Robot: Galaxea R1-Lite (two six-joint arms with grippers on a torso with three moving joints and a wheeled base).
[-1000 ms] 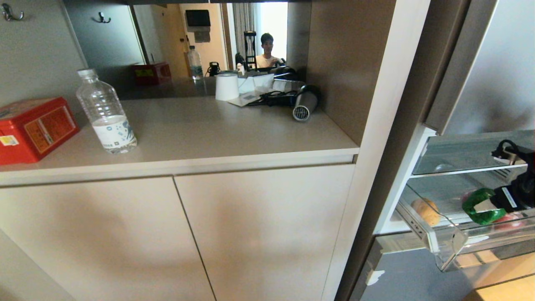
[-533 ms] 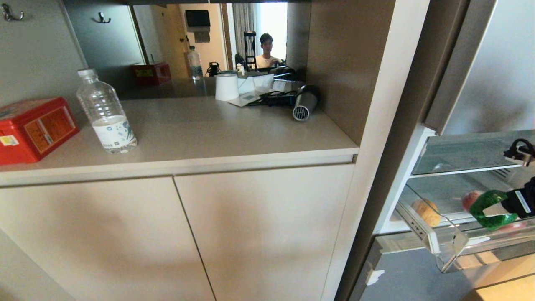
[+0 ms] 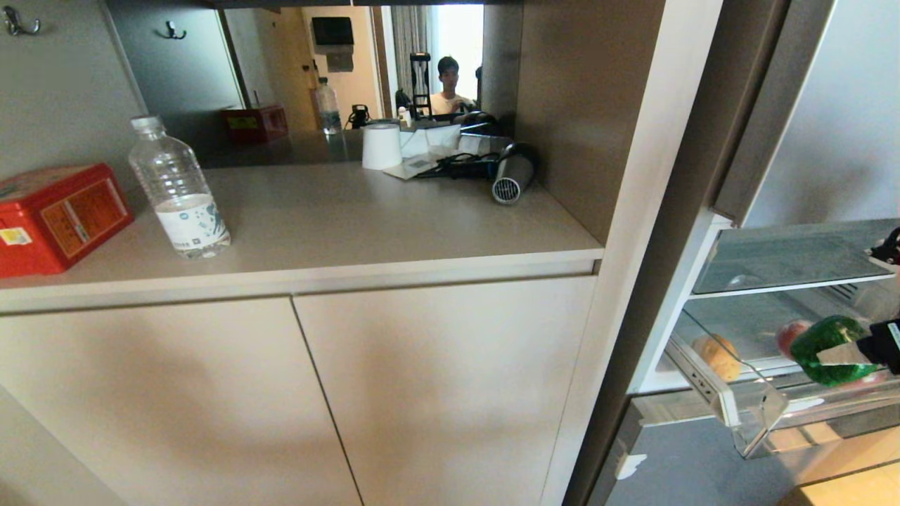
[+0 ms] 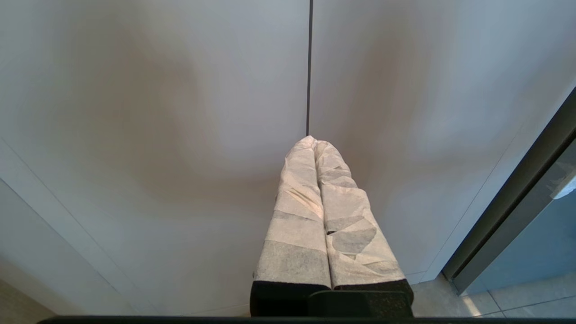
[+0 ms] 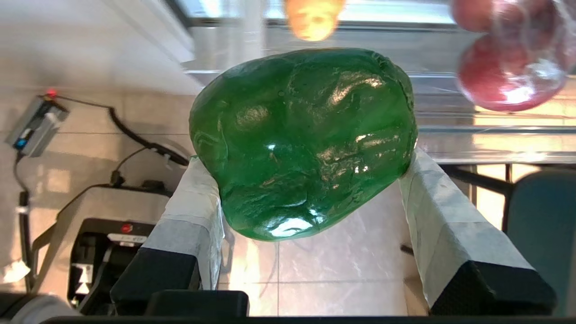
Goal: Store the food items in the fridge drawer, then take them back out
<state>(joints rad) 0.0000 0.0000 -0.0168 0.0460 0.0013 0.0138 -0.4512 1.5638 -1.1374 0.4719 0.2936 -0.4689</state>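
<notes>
The right gripper (image 5: 306,180) pinches the glossy dark-green bell pepper (image 5: 301,139) above the clear plastic fridge drawer's (image 3: 759,422) front rim; the tan oval potato (image 3: 716,355) lies at its left end; the left gripper's (image 4: 315,141) jaws are pressed together; no writing reads clearly.

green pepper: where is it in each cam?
Head view: bell pepper at far right edge, held in the right hand over the fridge drawer.
Left wrist view: not in it.
Right wrist view: pepper fills the centre, between the fingers.
Shared landmark: potato.
</notes>
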